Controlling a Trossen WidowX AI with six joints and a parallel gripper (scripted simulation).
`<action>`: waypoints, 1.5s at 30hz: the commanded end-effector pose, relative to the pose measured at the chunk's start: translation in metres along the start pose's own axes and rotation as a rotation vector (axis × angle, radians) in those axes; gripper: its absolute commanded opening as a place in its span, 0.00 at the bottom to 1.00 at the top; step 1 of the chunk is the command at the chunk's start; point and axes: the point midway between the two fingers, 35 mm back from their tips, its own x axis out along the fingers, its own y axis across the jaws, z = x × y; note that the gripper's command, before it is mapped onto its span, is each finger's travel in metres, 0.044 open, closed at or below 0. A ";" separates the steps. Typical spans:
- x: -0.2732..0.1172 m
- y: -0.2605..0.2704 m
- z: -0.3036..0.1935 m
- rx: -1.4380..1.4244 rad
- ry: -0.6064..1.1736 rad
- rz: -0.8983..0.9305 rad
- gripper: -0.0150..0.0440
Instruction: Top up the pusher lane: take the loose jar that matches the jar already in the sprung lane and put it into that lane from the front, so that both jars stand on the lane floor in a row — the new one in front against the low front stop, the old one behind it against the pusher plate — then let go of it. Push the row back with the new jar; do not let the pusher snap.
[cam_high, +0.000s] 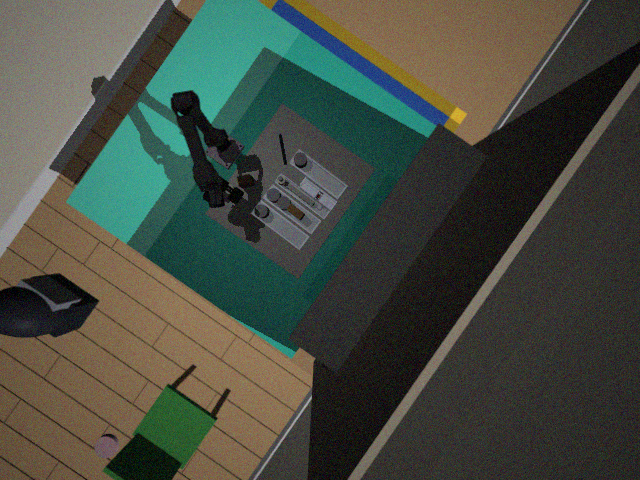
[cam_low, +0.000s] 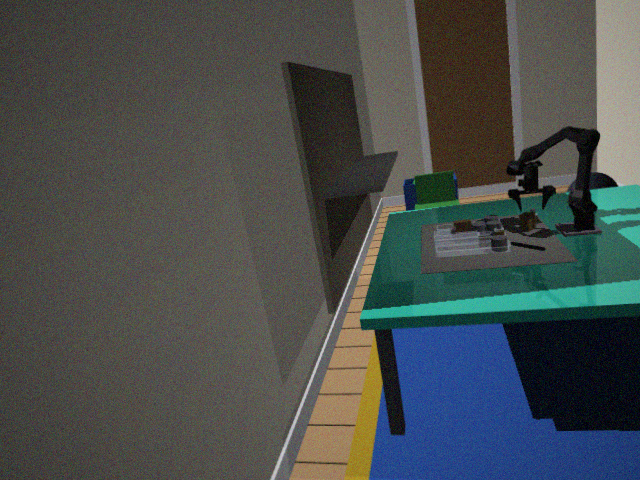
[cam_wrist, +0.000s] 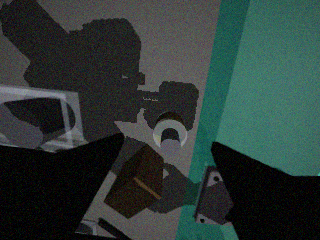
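My gripper (cam_high: 225, 195) (cam_low: 532, 207) (cam_wrist: 167, 141) is open and empty, above the near part of the grey mat (cam_high: 336, 160) (cam_low: 439, 264). In the wrist view a small round piece with a pale ring (cam_wrist: 170, 125), perhaps the loose jar, stands below and between the fingertips; the arm hides it in the top view. Clear lanes stand side by side on the mat. One holds two grey round jars (cam_high: 273, 195) with a brown block (cam_high: 295, 210) (cam_low: 462, 225) behind them. A narrow lane holds a small jar (cam_high: 282, 179) at its front. Which lane is sprung is too small to tell.
A brown box (cam_high: 246, 180) (cam_low: 527, 220) (cam_wrist: 137, 182) stands beside the ringed piece. Outer lanes hold grey jars (cam_high: 299, 159) (cam_high: 262, 210). A black rod (cam_high: 282, 149) (cam_low: 527, 245) lies on the mat. The arm's base plate (cam_high: 227, 157) (cam_wrist: 214, 200) is close by.
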 end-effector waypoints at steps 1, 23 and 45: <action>0.008 -0.003 -0.002 -0.004 0.008 -0.012 1.00; 0.037 -0.003 -0.002 -0.004 0.008 -0.012 0.87; 0.010 0.002 -0.001 -0.004 0.008 -0.012 0.25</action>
